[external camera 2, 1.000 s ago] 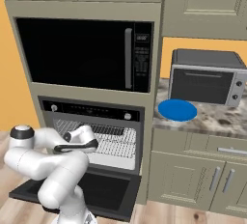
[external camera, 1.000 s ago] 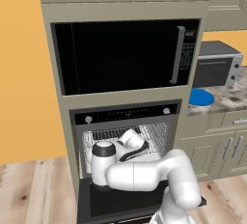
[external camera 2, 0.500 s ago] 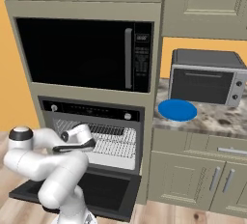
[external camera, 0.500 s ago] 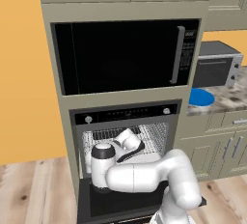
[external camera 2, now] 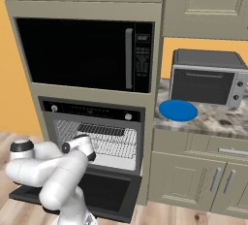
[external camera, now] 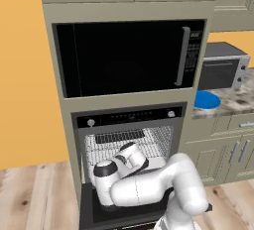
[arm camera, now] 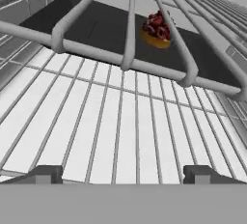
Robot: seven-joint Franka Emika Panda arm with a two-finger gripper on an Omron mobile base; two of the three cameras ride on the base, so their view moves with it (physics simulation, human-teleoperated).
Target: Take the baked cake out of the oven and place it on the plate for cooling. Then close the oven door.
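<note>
While our white arm bends sharply at its elbow in front of the built-in black wall oven [external camera: 130,120], our wrist reaches forward into the open cavity, level with the wire racks [external camera: 126,147]. We see our gripper [arm camera: 123,174] in the hand view, its two small dark fingertips [arm camera: 46,174] standing wide apart with nothing between them, hovering above a flat wire shelf of thin pale rods. Beyond a thicker raised rack bar lies a flat dark tray [arm camera: 96,27], and on it sits the small round golden cake heaped with red berries [arm camera: 156,31], well ahead of our fingertips. The wide black glass oven door [external camera 2: 104,195] hangs folded down, flat and glossy, below our arm. On the speckled stone counter [external camera 2: 220,120] to the right rests the round flat bright blue plate [external camera 2: 178,110], just in front of the boxy silver toaster oven [external camera 2: 208,77].
</note>
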